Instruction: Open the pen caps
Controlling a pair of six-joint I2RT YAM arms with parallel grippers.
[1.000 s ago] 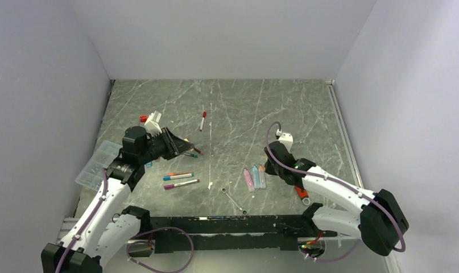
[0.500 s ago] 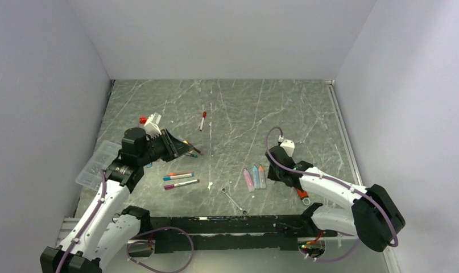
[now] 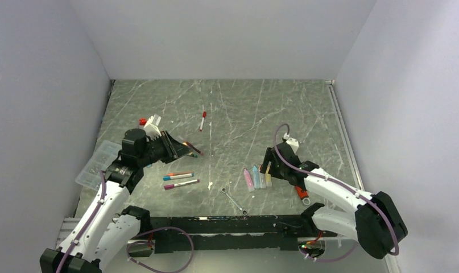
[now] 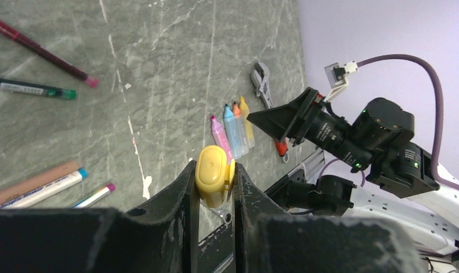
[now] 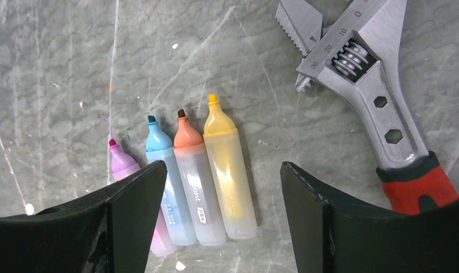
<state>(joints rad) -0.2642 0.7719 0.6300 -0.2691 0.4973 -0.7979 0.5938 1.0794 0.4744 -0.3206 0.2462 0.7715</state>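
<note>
Beneath the right claw, its jaws spread wide and holding nothing, four highlighters lie side by side on the tabletop with tips bared, their caps already off. Across from it, the left claw is clamped on a yellow cap. Thin markers near that claw look capped, so work appears to remain.

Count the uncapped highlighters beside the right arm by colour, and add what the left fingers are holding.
Pink highlighter: 1
Blue highlighter: 1
Orange highlighter: 1
Yellow highlighter: 1
Yellow cap in left fingers: 1
Total: 5
</note>
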